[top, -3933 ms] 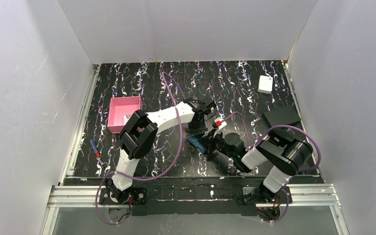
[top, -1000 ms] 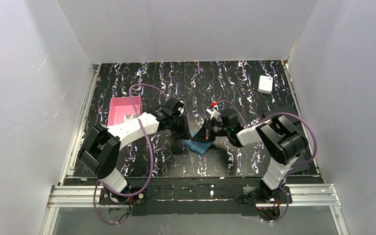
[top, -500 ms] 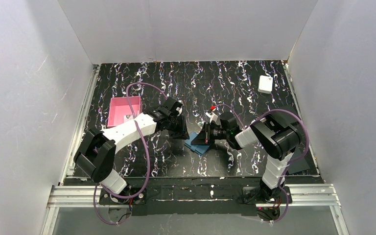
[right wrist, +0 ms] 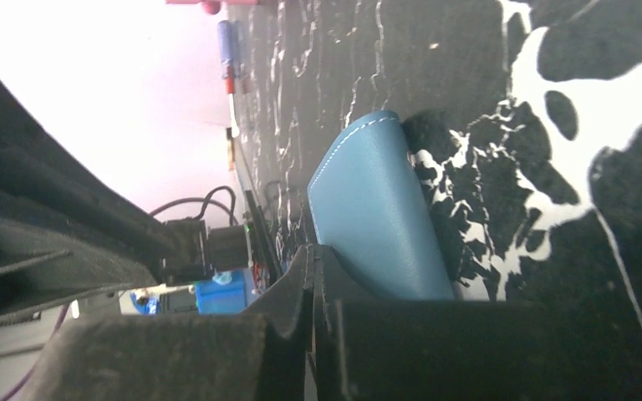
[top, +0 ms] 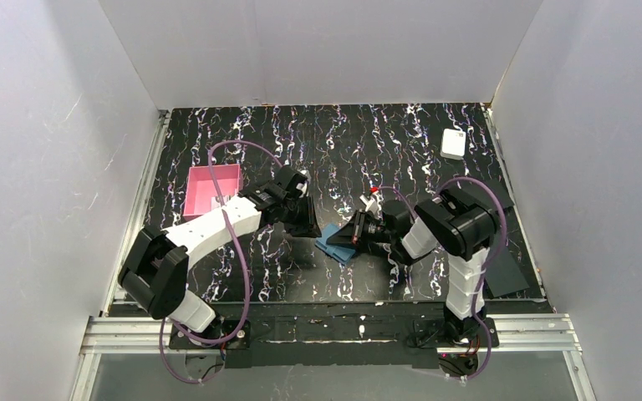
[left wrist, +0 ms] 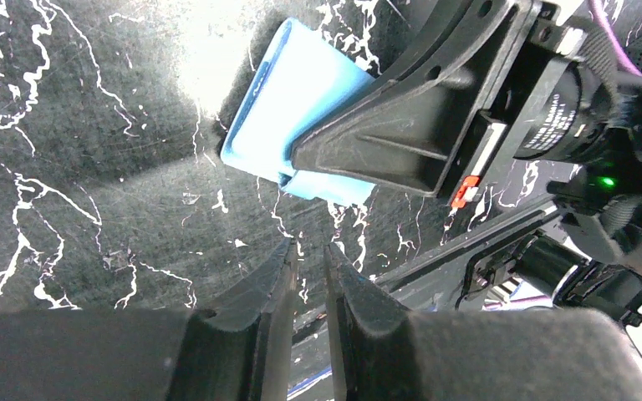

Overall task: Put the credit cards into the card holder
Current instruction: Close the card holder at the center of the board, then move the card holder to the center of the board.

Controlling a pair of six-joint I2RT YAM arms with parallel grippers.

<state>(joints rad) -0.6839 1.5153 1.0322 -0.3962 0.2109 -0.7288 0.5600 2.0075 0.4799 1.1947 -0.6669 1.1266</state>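
Desk (top: 217, 134) with its black marbled top fills the floor, and both arms lean in over the middle. Left arm (top: 209, 227) reaches across from the near left, and right arm (top: 460, 225) folds in from the near right, their tips close together. Pink tray (top: 196, 188) sits at the left, just beside the left forearm. White box (top: 454, 144) lies well apart in the far right corner. Card holder (top: 332, 244), teal, lies on the desk at centre between the two tools. Right tool (right wrist: 311, 267) lies across its edge with fingers pressed to a hairline; whether they pinch the holder, I cannot tell. Left tool (left wrist: 308, 255) hovers just beside the holder, fingers a narrow slit apart, gripping nothing.
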